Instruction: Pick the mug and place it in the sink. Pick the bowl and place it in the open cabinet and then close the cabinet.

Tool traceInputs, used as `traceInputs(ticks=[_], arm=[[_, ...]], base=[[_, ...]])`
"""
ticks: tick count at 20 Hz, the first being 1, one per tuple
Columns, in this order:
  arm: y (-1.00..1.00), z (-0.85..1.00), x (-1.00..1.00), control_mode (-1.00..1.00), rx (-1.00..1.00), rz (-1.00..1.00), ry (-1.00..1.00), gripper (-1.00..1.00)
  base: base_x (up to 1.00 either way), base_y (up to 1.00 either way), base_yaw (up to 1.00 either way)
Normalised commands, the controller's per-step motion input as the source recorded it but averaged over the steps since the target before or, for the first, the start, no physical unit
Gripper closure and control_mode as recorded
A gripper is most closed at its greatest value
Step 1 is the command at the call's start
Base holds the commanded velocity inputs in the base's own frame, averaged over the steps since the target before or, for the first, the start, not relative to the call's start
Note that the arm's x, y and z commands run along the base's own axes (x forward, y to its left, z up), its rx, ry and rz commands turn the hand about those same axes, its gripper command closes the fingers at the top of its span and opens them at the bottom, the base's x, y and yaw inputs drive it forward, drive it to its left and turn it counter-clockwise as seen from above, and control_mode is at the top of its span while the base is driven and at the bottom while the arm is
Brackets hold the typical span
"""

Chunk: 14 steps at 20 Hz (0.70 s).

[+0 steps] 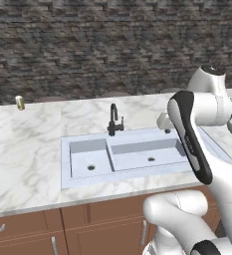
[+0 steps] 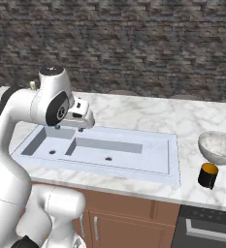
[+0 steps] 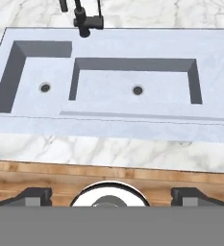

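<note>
Two dark fingers (image 3: 32,196) stand wide apart at the bottom of the hand view with nothing between them, set over the front edge of the marble surface (image 3: 132,151) and looking down into the sink (image 3: 113,125), probably a neutral pose before any pick. At the right of the right base view the mug (image 2: 208,175) stands upright just in front of the bowl (image 2: 218,147), both beside the sink's right end, well away from the gripper (image 2: 73,128) in the left centre. Both basins look bare, so the mug seems not yet delivered.
</note>
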Motion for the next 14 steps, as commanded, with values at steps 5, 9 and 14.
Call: traceInputs(ticks=[5, 9, 14], arm=[[-0.53, -0.14, -0.08, -1.00, 0.00, 0.00, 0.05, -1.00], [-0.51, -0.22, -0.17, -1.00, 0.00, 0.00, 0.09, -1.00], [-0.50, -0.24, -0.22, -1.00, 0.00, 0.00, 0.05, -1.00]], base=[[0.00, 0.00, 0.00], [0.00, 0.00, 0.00], [0.00, 0.00, 0.00]])
